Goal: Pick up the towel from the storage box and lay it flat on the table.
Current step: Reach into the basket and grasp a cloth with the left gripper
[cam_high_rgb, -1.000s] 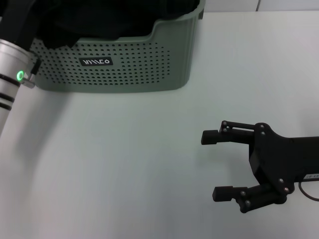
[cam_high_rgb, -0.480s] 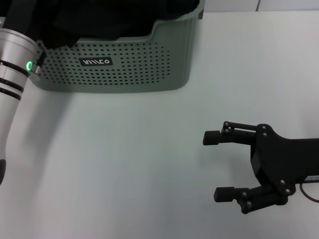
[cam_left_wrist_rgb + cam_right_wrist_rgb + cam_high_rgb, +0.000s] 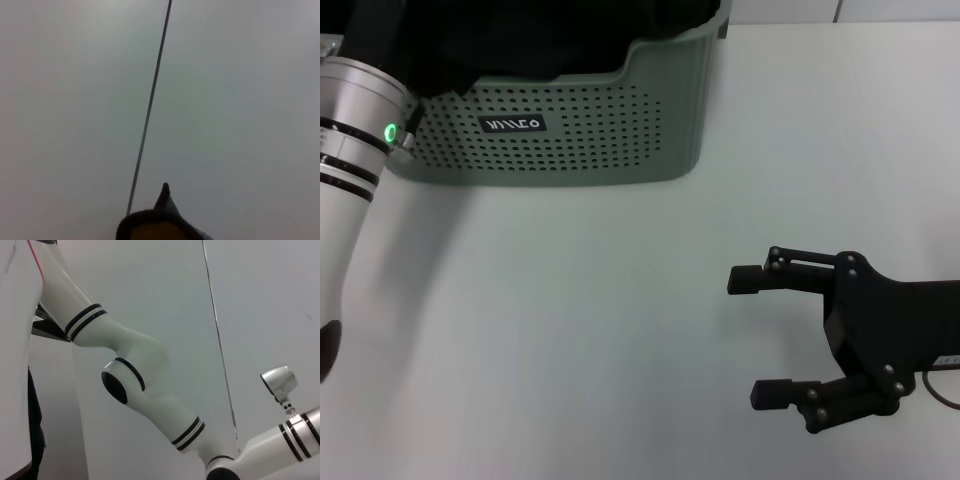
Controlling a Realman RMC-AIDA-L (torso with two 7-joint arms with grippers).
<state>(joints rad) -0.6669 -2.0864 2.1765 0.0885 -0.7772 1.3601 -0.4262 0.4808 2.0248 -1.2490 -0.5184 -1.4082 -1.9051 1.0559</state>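
Head view shows one storage box (image 3: pixel 570 120), one white tabletop (image 3: pixel 620 330) and two arms. That grey-green box with perforated walls stands on the tabletop at about 11 o'clock, its long axis running from 9 to 3 o'clock, its dipped front rim and one small dark label (image 3: pixel 515 124) with white lettering facing the robot. Dark cloth (image 3: pixel 520 35) fills the box up to the rim; whether any of it is the towel cannot be told, and no yellow shows there. One left arm (image 3: pixel 355 170), silver and white with one green light (image 3: pixel 390 131), reaches up from 8 o'clock past the box's near left corner toward the box; its claw is cut off by the frame's top edge, so its state cannot be told. Left wrist view gives only a plain grey surface with one thin dark line and, low in that picture, a dark-edged cloth tip (image 3: pixel 162 217) with a bit of yellow under it. One right claw (image 3: pixel 757 335), black, lies above the bare tabletop at about 4 o'clock, well apart from the box, its two fingers (image 3: pixel 748 278) spread wide and pointing toward 9 o'clock, holding nothing.
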